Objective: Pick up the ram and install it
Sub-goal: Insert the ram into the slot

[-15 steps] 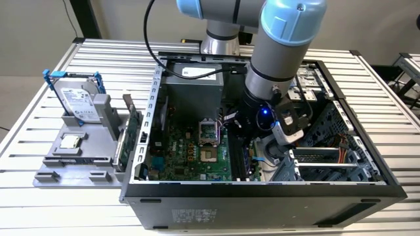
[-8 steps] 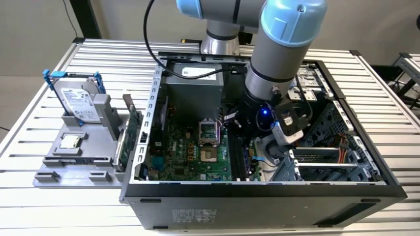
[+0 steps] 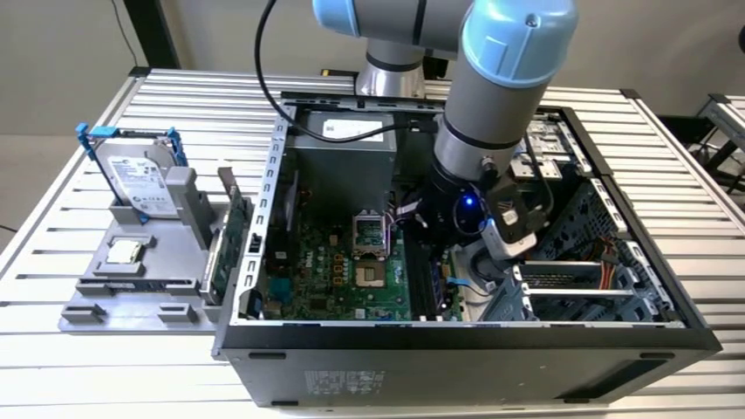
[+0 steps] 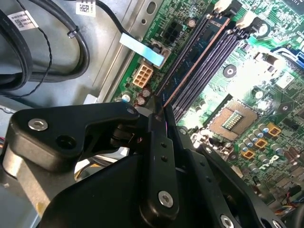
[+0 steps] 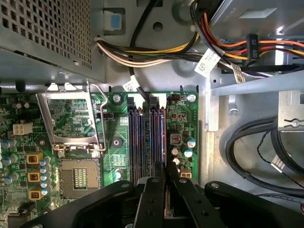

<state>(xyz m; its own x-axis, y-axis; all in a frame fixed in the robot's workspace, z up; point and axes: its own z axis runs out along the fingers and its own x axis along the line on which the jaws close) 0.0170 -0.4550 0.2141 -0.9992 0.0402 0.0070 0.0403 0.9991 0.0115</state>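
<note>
- Gripper (image 4: 164, 111) low inside open computer case (image 3: 652, 336), fingers (image 4: 159, 142) drawn nearly together, pinching near end of the ram (image 4: 190, 61).
- Ram standing edge-up in a memory slot (image 5: 156, 137) on the motherboard (image 3: 338, 271), centre of both wrist views.
- CPU socket (image 5: 78, 178) just beside slots, lower left of first wrist view.
- Hard drive (image 3: 134, 179) upright on grey holder (image 3: 105, 305), left of exterior view.

Slatted metal table (image 3: 652, 157), pale floor (image 3: 35, 148)

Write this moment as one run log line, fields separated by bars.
arm: inside computer case | gripper: shut on ram | ram: standing in motherboard slot, beside CPU socket | seating: cannot tell
</note>
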